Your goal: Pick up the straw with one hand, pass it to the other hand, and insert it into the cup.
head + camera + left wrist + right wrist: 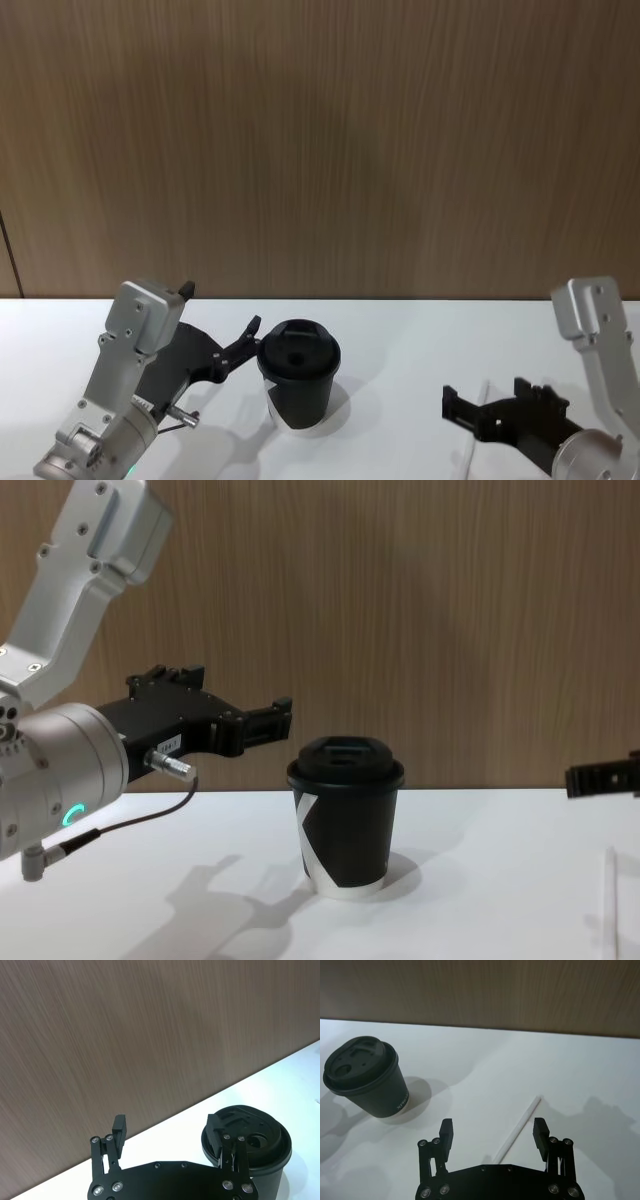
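The black cup with its domed lid stands upright on the white table, seen from the side in the chest view. My left gripper hovers open just left of the lid, one fingertip close to the lid's rim. The white straw lies flat on the table to the cup's right. My right gripper is open above the straw, and the straw's near part sits between the fingers. At the lower right edge of the chest view, the straw lies below the right gripper.
A brown wood-grain wall runs behind the white table. A cable hangs from the left arm's silver cylinder with its green ring light. Bare tabletop lies between the cup and the straw.
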